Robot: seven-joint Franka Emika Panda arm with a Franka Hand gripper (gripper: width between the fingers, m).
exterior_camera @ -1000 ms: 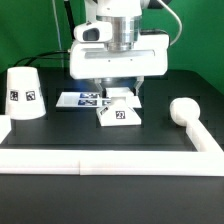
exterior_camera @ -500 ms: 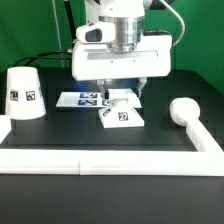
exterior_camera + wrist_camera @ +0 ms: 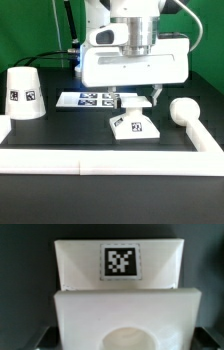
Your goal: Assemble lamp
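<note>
Exterior view, left to right.

Shade (image 3: 20,92): far left, upright on its wide end, narrow end up. Two black-and-white tags face the camera. Close behind the left end of the white rail.

Marker board (image 3: 88,99): flat on the table (image 3: 60,130), between the shade and my pincer. Its right end runs under the pincer body.

My pincer (image 3: 135,100): centre-right, pointing straight down, closed on the base block (image 3: 133,127). One finger sits on each side of the block's rear part. The left fingertip (image 3: 152,97) shows dark against the white plastic. The block's tagged face looks toward the camera. It looks low on the table just in front of the marker board, but I can't tell whether it is touching or slightly lifted.

Wrist view: the base block (image 3: 120,286) fills the frame and is centred. A tag (image 3: 120,262) is on the far step and a round socket (image 3: 140,339) on the near one. My fingertips are barely in shot.

Bulb (image 3: 185,112): lying on its side at the right, near the base block but not touching it.

White rail (image 3: 100,160): runs along the front across the full width and turns back at both ends.
</note>
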